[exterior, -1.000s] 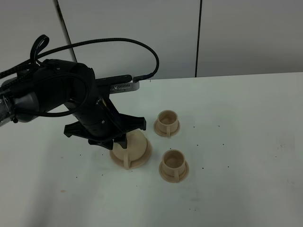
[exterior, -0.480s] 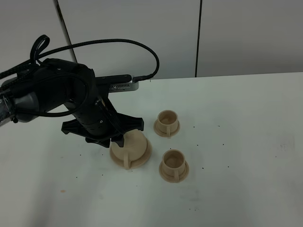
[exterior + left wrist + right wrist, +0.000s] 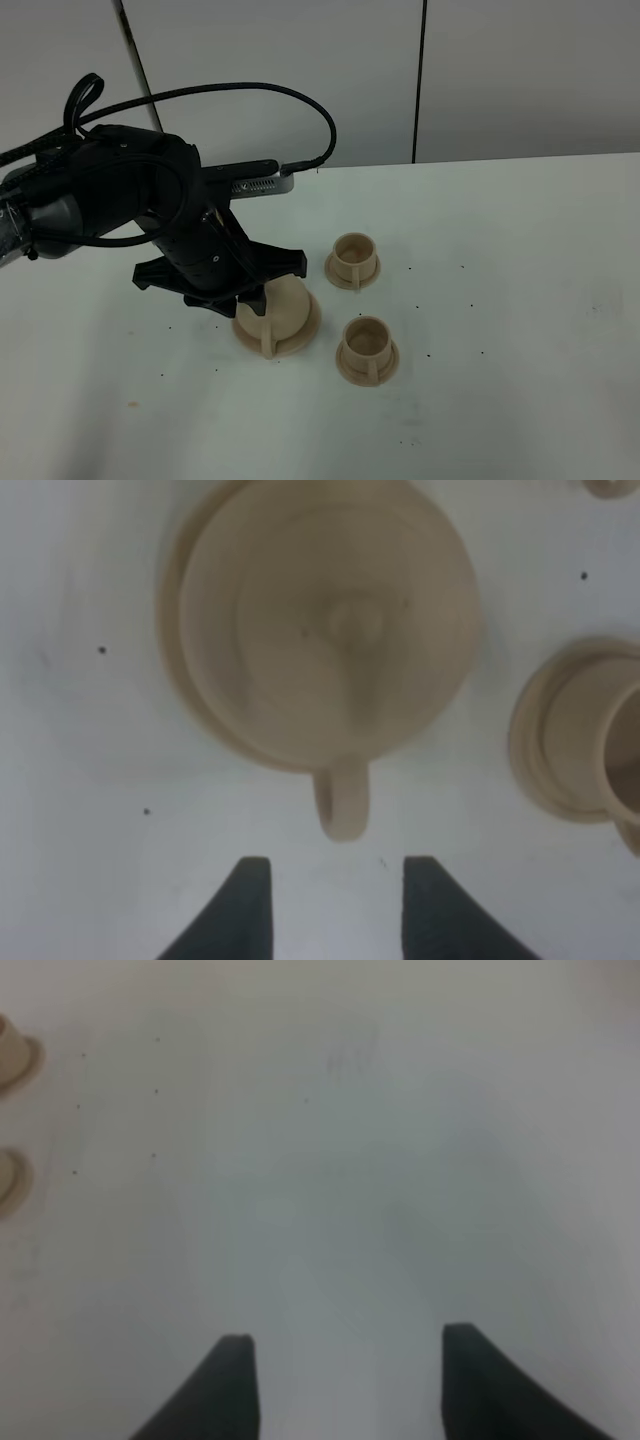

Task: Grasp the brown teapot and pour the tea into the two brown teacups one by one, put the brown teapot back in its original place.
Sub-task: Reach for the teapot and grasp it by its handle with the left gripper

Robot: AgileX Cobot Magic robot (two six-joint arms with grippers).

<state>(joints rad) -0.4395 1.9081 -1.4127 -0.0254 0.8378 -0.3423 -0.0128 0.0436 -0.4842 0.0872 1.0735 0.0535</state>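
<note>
Black left hand, fingers apart, above teapot

Light-tan teapot and teacups, dark-speckled white table.

The teapot sits on a plate left of the worktop's middle, its handle pointing to the front. Two cups stand to its right. The far cup is behind and right of the teapot. The near cup is in front of the far cup, near the plate but apart from it. The left gripper hangs over the teapot's left rear, with the handle just ahead of the gap between its tips and not touching. The right gripper hangs over the worktop, well apart from the cups.
</note>
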